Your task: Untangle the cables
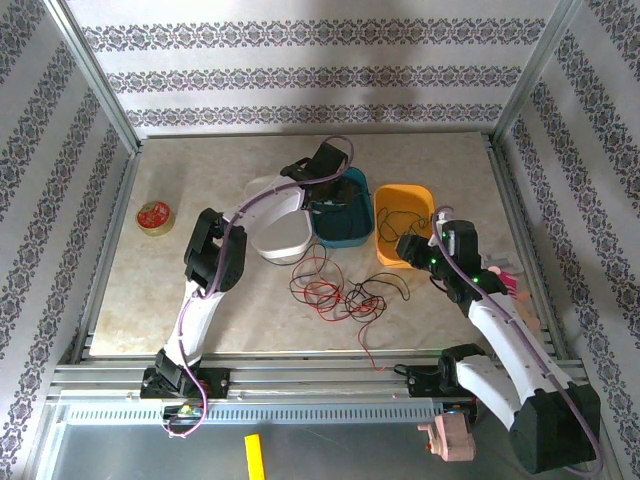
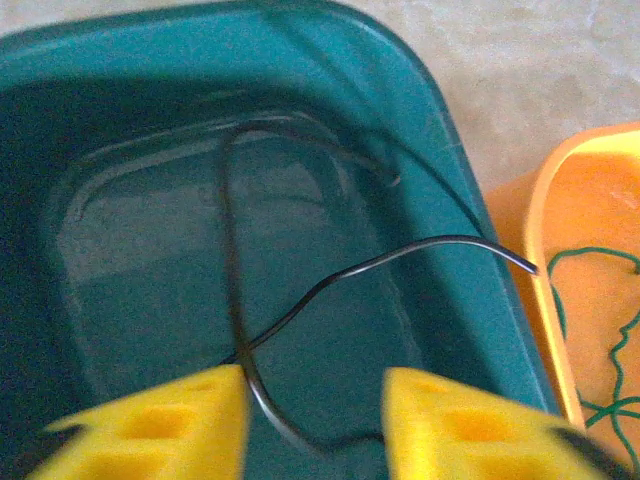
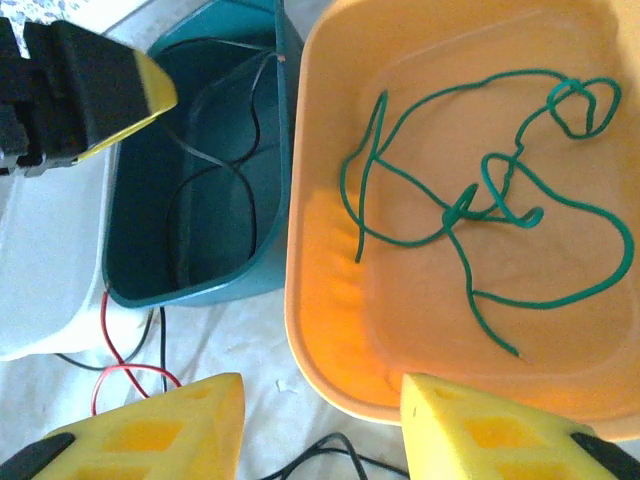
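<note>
Over teal bin [image 2: 440, 130]: left fingers [image 2: 160, 420] apart, black cable [image 2: 420, 243] lying below.
Near orange bin [image 3: 330, 330]: right fingers [image 3: 160, 430] apart, empty; green cable [image 3: 470, 200] inside.

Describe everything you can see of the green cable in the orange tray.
The green cable is one thin, flexible wire with a smooth, plastic-looking dark green sheath. It lies loose on the floor of the orange tray, wandering in several loops that cross one another near the middle. Both ends look free, one pointing toward the tray's near wall. It lies wholly inside the tray, alone; only the tray seems to touch it.
</note>
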`<action>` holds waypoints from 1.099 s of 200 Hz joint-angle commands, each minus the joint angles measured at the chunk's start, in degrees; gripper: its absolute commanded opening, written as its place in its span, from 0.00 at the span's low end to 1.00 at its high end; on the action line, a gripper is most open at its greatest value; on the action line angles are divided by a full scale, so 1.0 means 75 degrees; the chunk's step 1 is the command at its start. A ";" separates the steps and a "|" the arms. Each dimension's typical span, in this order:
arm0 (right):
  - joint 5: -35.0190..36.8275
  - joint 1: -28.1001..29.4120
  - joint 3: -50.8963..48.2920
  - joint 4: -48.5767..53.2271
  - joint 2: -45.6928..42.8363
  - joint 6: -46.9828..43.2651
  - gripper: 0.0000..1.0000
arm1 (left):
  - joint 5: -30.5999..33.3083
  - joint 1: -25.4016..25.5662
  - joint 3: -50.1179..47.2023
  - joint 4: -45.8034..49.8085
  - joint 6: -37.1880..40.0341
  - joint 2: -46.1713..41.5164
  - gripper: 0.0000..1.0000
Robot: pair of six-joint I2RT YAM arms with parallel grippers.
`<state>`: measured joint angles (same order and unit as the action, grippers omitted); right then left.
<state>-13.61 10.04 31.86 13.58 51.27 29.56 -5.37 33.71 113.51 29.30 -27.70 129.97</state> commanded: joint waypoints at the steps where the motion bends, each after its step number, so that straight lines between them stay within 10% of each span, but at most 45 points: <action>1: 0.0087 0.0216 -0.0059 0.0378 -0.0069 0.0048 0.46 | 0.0134 0.0072 0.0602 -0.0034 0.0167 -0.0215 0.78; 63: 0.0541 0.0363 -0.0920 0.1282 -0.0786 0.0723 0.50 | -0.0284 0.0899 -0.2096 -0.0345 0.1855 -0.2523 1.00; 123: 0.0455 0.0451 -0.1189 0.0720 0.0257 0.0670 0.50 | -0.0835 0.1996 -0.4727 -0.0575 0.2252 -0.3491 0.99; 141: 0.0288 0.0477 -0.1123 0.0603 0.0739 0.0592 0.43 | -0.0435 0.2180 -0.5049 -0.0617 0.2220 -0.3483 0.99; 169: 0.0285 0.0659 -0.0908 0.0586 0.0828 0.0529 0.00 | -0.0328 0.2231 -0.5417 -0.0900 0.2147 -0.3458 0.99; 220: 0.0668 0.1368 0.0067 0.0900 -0.0116 0.0419 0.00 | -0.0257 0.2230 -0.5675 -0.1140 0.2017 -0.3166 0.98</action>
<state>-10.59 18.20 26.92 20.05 53.84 34.09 -8.73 49.91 72.71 24.14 -12.29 104.79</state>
